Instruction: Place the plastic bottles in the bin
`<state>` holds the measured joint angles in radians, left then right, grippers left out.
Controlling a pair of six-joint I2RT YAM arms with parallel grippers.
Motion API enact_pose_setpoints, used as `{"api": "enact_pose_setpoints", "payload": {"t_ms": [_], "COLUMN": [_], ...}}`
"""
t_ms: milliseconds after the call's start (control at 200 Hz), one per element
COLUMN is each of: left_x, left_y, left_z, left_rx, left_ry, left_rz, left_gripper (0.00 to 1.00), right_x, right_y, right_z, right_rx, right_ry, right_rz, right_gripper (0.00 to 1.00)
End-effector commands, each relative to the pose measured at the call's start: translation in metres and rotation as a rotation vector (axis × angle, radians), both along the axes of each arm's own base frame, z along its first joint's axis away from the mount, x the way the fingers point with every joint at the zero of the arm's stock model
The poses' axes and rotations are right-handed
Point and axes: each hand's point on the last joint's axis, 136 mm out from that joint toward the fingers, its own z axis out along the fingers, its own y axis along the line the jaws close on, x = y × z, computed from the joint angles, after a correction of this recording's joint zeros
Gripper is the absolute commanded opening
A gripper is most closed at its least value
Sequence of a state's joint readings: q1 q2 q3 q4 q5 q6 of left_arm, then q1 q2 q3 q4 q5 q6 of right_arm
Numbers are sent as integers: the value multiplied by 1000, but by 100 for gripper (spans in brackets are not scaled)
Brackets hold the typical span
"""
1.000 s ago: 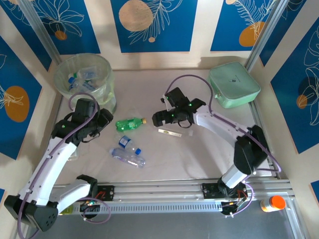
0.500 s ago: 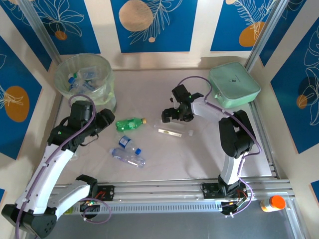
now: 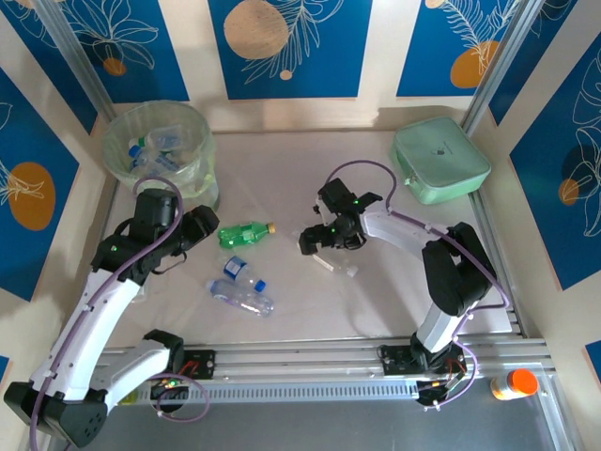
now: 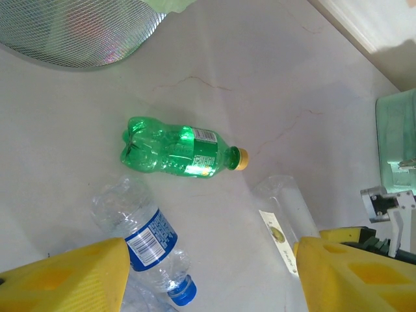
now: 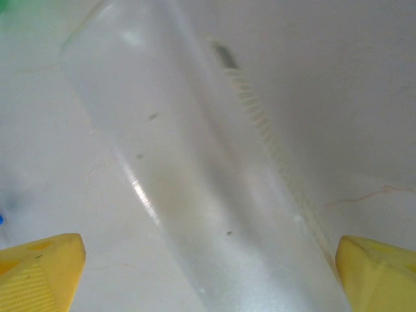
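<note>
The right pincer (image 5: pixel 209 273) is spread wide astride a clear bottle (image 5: pixel 195 162) on the table (image 3: pixel 282 178), blurred and cut off at both ends; contact cannot be told. The left pincer (image 4: pixel 211 276), spread, hovers above a green bottle (image 4: pixel 175 151) and a blue-labelled bottle (image 4: pixel 146 237). The bin (image 3: pixel 199 178), far left, holds more bottles, indistinct.

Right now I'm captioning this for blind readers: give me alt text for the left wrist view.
A green bottle lies on the pale table ahead of the open left gripper. Nearer lie a clear blue-labelled bottle and a clear pale-labelled bottle; the bin shows top left.
</note>
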<state>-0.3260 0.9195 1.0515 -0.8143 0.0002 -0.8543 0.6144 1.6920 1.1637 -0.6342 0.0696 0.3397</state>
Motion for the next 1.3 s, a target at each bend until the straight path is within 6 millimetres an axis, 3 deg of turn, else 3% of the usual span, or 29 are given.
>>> {"api": "enact_pose_setpoints", "payload": {"t_ms": [0,370,500,675,815,945,1095,1190,1290], "left_x": [0,-5,-5,-7,-8,-8,-20,-31,-37], "left_y": [-6,-7,-8,-9,-17,-36,-65,-86,-107], "left_z": [3,-2,-3,-3,8,31,74,104,115], "left_rx": [-7,-21,-24,-32,-58,-124,-205,-318,-378], "left_ry": [-10,6,10,13,-22,-112,-375,-547,-583], "left_rz": [-34,-38,-41,-50,-95,-206,-382,-506,-615], "left_gripper": [68,69,69,69,69,75,93,97,99], "right_x": [-15,-23,-29,-34,-40,-52,-76,-89,-101], "right_y": [-5,-15,-9,-2,5,18,39,43,45], "right_z": [-3,-30,-33,-19,12,53,127,170,209], "right_rx": [-93,-472,-451,-368,-257,-71,345,570,764], "right_ry": [-7,-99,-96,-109,-149,-189,-215,-215,-203], "right_rz": [43,146,154,154,149,164,199,219,238], "right_gripper": [99,97,87,64,52,52,52,52,52]}}
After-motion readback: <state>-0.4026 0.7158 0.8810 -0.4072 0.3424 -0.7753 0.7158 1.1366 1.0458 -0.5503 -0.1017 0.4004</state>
